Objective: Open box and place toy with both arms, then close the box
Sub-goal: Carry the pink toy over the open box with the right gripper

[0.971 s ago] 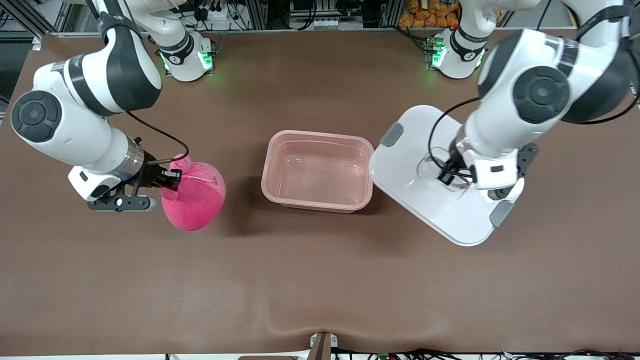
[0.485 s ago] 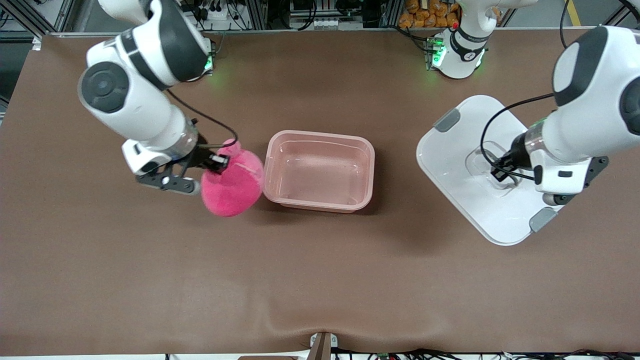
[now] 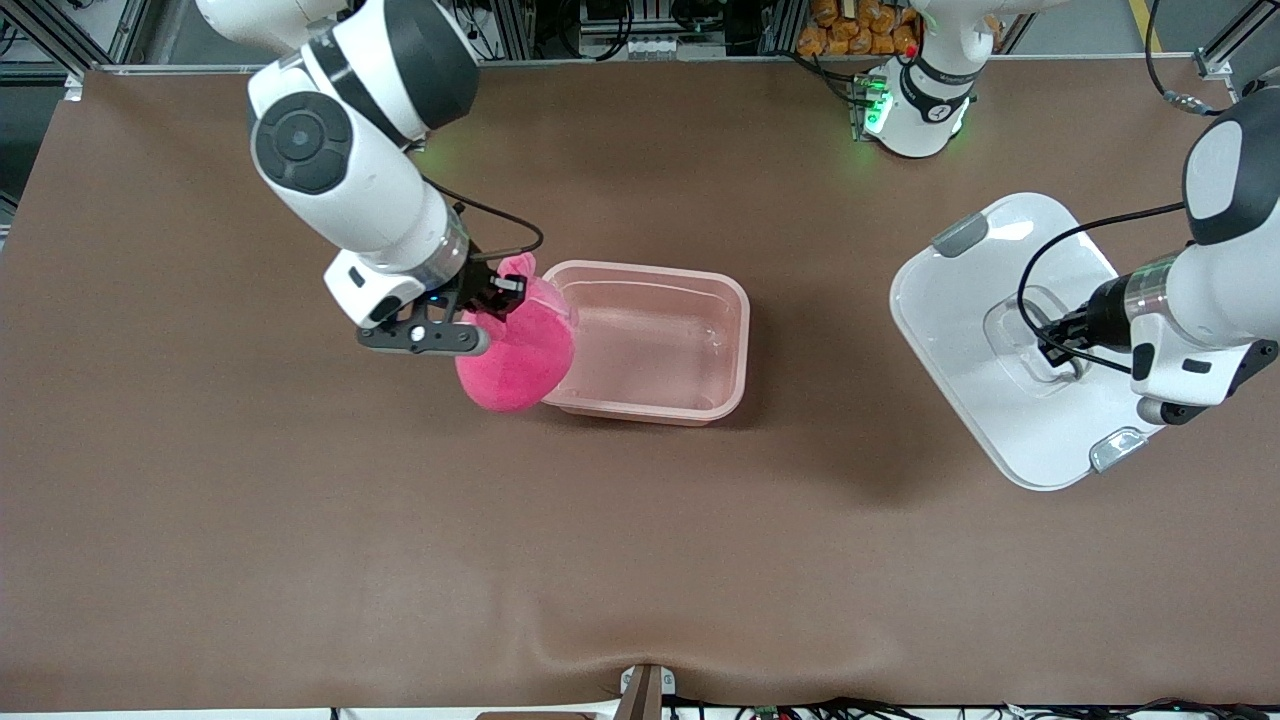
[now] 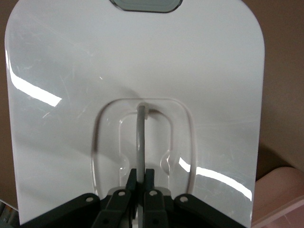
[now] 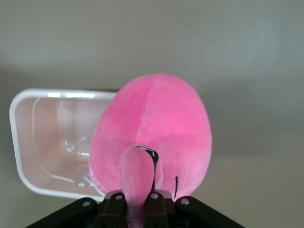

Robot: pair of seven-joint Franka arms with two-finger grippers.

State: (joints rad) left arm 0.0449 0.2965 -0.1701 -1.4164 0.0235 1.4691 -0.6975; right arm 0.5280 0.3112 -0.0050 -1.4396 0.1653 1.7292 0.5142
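A: So, nearest first: the toy (image 3: pixel 515 355) hangs from the right gripper (image 3: pixel 497 290), its fingers pinched on one small ear. It hangs over the box (image 3: pixel 690 400) rim at the right arm's end, half over the tub, half over the table (image 3: pixel 300 550).

B: Is that the weak point?

A: I think so. An ear is a thin bit of plush; if it slips out, the toy could drop onto the rim and roll off onto the table instead of going in. A release from where it hangs now would likely do the same, since much of its body is outside the wall.

B: Could it knock the box?

A: Possibly. The tub is light and nothing holds it, so a low carry that brushes the wall may shove it toward the left arm's end.

B: And the lid (image 3: pixel 960 290)?

A: Farther off, at the left arm's end, well apart from the box. The left gripper (image 3: pixel 1060 340) is clamped on the thin handle (image 4: pixel 140 137) in the lid's recess, and the lid sits tilted. With that narrow grip, it may swing, and a skewed lid would not seat when the box is closed.
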